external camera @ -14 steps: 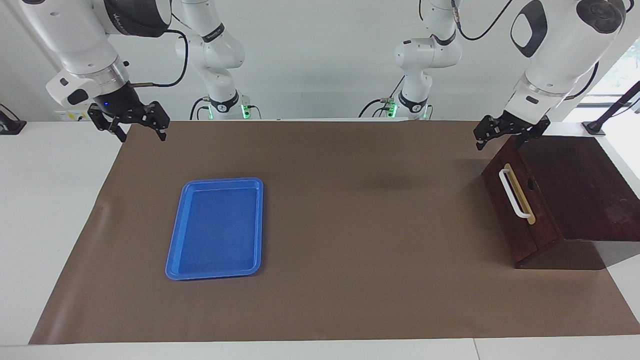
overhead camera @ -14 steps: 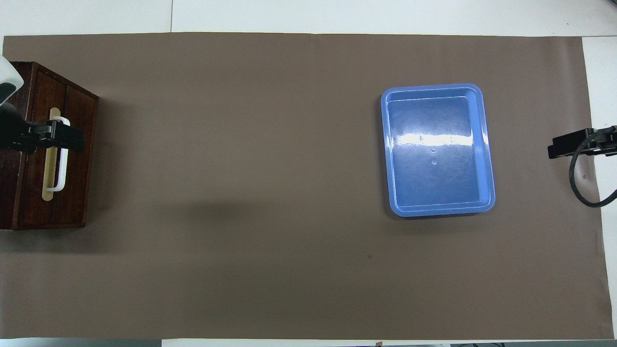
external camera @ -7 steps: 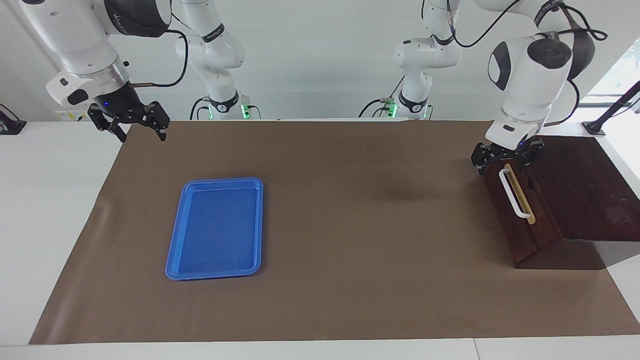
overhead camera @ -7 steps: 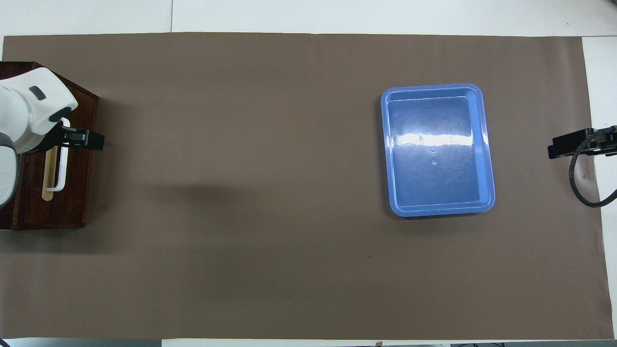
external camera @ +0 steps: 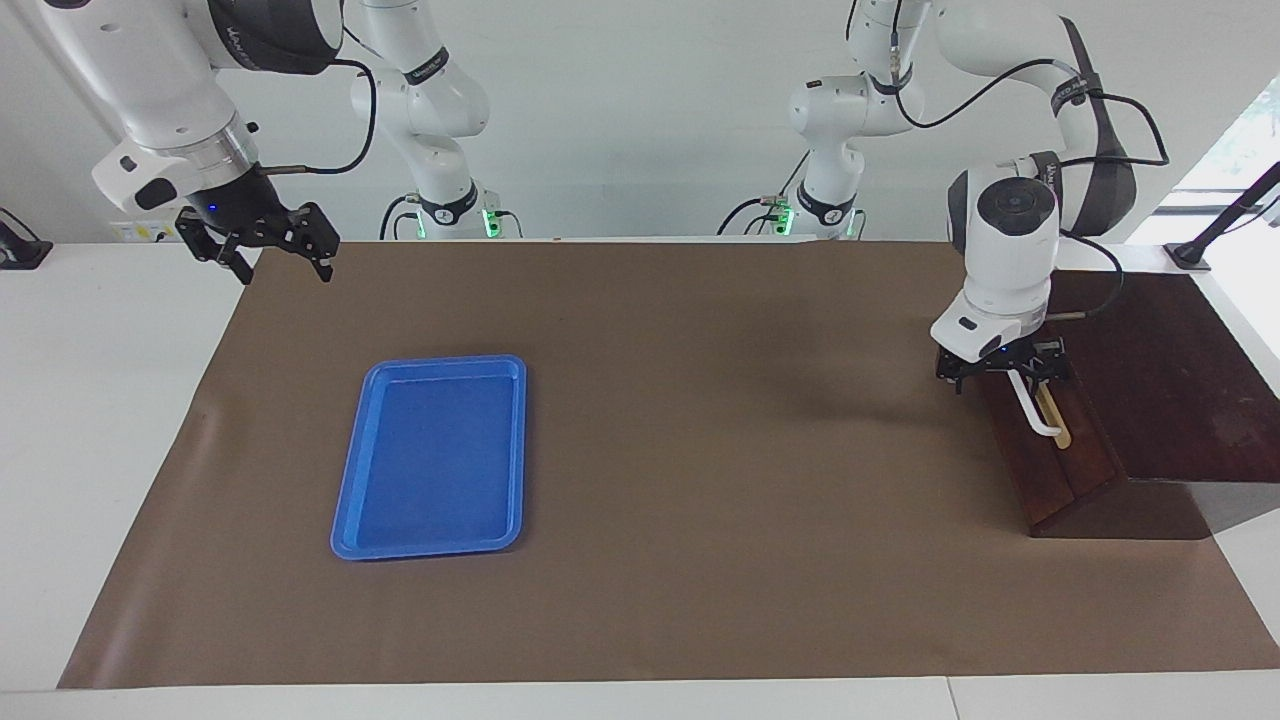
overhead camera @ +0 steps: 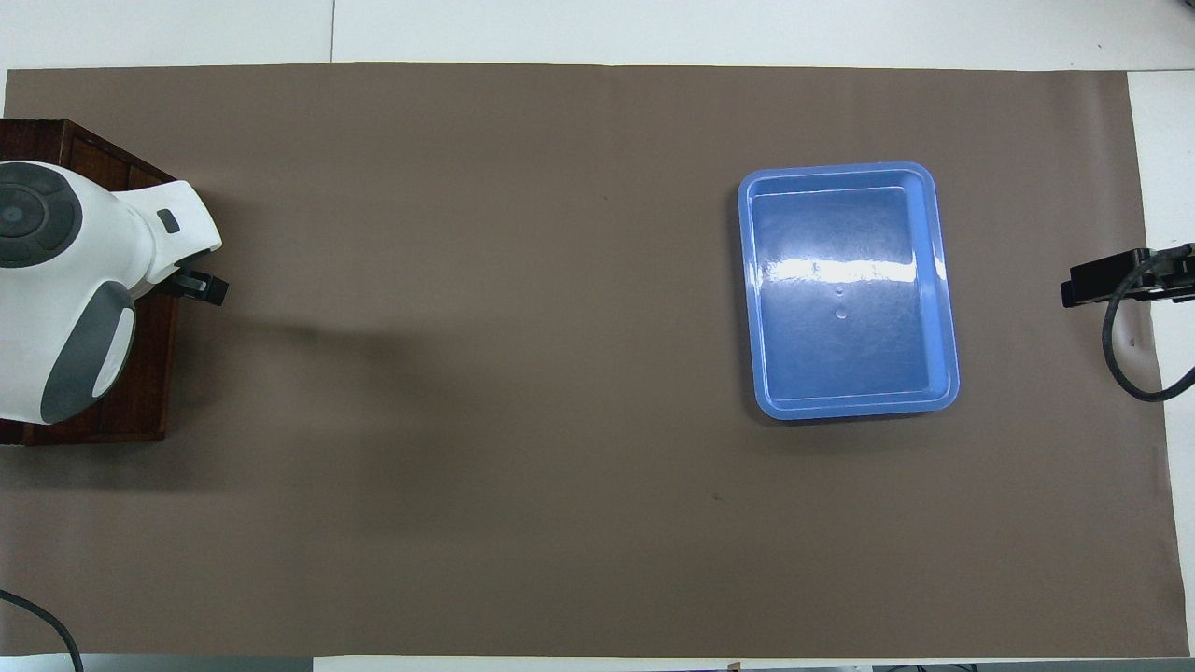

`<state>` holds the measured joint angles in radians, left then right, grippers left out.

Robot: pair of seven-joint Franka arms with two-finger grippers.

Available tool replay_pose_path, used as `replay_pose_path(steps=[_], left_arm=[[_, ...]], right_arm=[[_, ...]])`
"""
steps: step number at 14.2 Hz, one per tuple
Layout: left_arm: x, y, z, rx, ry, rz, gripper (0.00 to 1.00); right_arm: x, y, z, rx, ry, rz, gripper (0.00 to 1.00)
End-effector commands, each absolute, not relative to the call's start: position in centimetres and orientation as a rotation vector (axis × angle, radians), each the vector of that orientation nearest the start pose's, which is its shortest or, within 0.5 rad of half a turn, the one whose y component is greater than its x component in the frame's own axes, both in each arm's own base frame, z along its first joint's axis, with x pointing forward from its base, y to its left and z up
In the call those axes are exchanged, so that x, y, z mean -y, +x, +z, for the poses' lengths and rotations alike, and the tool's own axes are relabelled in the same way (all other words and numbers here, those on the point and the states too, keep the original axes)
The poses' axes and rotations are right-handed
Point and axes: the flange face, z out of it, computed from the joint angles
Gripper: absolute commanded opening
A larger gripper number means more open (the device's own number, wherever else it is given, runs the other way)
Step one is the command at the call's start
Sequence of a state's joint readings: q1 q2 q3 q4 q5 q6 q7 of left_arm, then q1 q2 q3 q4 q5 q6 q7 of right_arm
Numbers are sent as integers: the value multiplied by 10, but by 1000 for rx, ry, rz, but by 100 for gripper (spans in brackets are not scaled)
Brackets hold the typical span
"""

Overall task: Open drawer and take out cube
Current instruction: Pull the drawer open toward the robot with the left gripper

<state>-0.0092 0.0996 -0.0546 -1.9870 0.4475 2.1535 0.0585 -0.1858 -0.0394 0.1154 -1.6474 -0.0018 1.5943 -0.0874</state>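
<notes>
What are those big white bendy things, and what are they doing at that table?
They are two robot arms. One picture looks at them from across the table; the other looks down from above.

On the brown mat lies a blue tray with nothing in it. At the left arm's end stands a dark wooden box with a drawer, closed.

The left end effector, the arm's pinching hand, is open and down at the drawer's white handle. I cannot tell if it touches it.

The right end effector waits, open, above the mat's right edge. Neither holds anything. No cube shows.

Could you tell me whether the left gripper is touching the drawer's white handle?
Cannot tell. In the facing view the left gripper sits at the upper end of the white handle, hiding any contact or gap; overhead, the arm covers the handle.
</notes>
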Motion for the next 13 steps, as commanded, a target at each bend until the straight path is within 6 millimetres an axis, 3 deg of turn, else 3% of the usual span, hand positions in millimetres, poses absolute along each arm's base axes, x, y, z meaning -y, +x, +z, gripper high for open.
replay_pose_path(steps=[1, 5, 7, 9, 13], left_arm=[[-9, 578, 413, -499, -2716, -155, 100], [-8, 566, 393, -507, -2728, -140, 100], [2, 567, 386, -473, -2743, -157, 100], [26, 567, 386, -423, -2759, -186, 100], [94, 559, 386, -302, -2807, -225, 100]], right_arm=[[39, 539, 614, 2, -3152, 9, 100], [42, 538, 613, 2, -3152, 17, 100], [42, 537, 613, -2, -3152, 19, 100], [46, 538, 613, -12, -3151, 16, 100], [47, 537, 613, -17, -3152, 16, 100]])
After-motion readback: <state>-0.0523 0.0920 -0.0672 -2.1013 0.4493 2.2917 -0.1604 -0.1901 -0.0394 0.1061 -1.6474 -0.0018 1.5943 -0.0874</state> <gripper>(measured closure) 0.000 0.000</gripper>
